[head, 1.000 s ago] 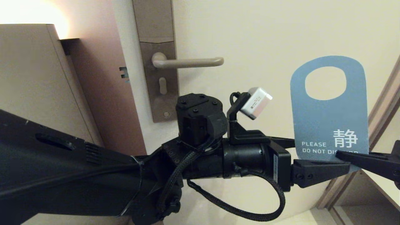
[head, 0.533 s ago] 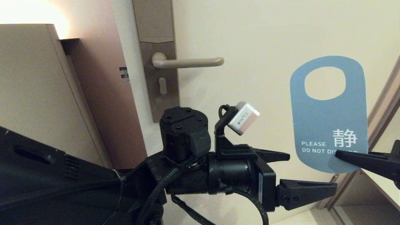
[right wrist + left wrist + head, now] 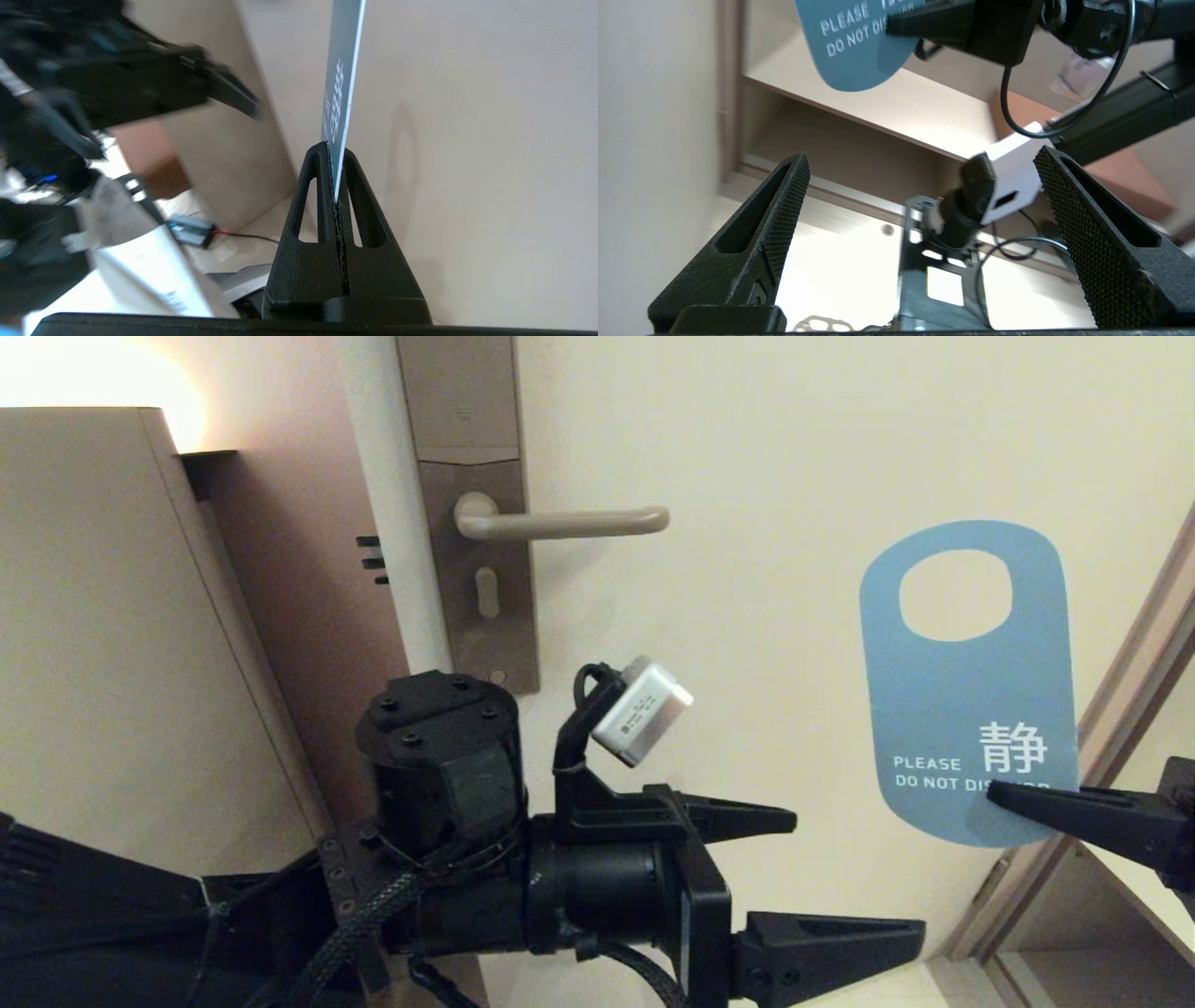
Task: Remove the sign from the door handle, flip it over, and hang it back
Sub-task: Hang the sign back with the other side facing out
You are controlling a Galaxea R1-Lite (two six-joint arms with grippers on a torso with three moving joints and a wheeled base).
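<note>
At three o'clock of the slim taupe-metal door handle [image 3: 560, 523] and well apart from it, the flat blue rounded-end sign [image 3: 966, 700] with white "PLEASE DO NOT DISTURB" lettering stands upright before the cream door [image 3: 794, 448], its lower edge clamped in the right hand [image 3: 1004, 795]. At eight o'clock of the sign, the left hand [image 3: 859, 873] hangs empty, fingers spread wide.

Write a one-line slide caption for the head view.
Right gripper holds the blue sign upright beside the bare door handle; left gripper open below.
</note>
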